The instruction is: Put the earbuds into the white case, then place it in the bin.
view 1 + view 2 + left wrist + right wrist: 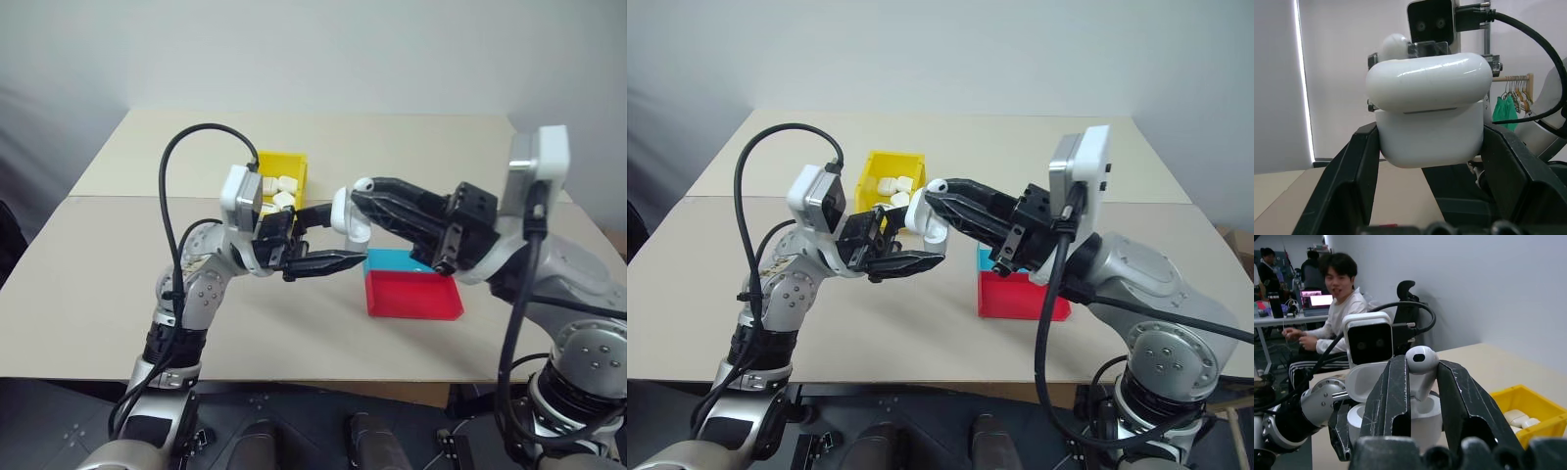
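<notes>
Left pincer clamped on the white case, lid flipped open, held up above the counter. Right pincer pinched on an earbud, stem pointing down into the open case right below its tips. Yellow bin sits on the counter beyond the left pincer, white cases inside. Red tray and blue tray lie below the right pincer.

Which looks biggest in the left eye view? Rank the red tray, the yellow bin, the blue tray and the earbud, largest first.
1. Red tray.
2. Yellow bin, though it sits farther back and is partly hidden by the left arm, so this rank is unsure.
3. Blue tray, mostly hidden.
4. Earbud, pinched in the right gripper.
</notes>
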